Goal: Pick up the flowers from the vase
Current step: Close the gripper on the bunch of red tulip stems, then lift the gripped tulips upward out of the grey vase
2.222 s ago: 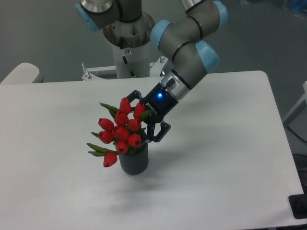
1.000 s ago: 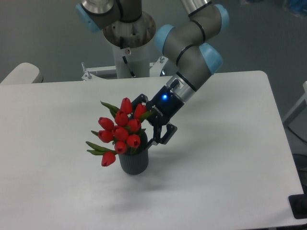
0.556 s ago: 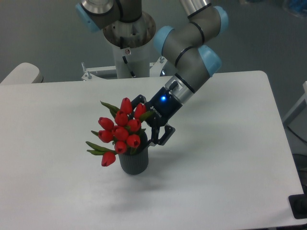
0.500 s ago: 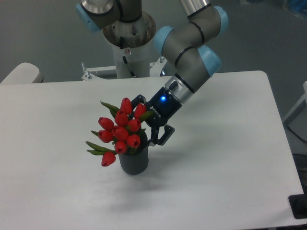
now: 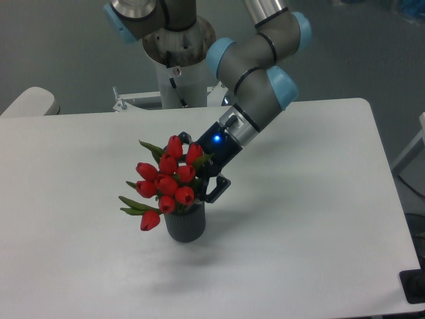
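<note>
A bunch of red tulip flowers with narrow green leaves stands in the short dark grey ribbed vase near the middle of the white table. My gripper reaches in from the upper right at the level of the buds. It is open: one finger shows behind the top buds and the other hangs just right of the vase's mouth. The right side of the bunch lies between the fingers, and the buds hide part of them. I cannot tell whether the fingers touch the stems.
The arm's base column stands at the table's far edge, behind the vase. A beige rounded object sits at the far left. A black item is at the table's near right corner.
The gripper has barely moved, only slightly left. The flowers and vase have stayed in place.
</note>
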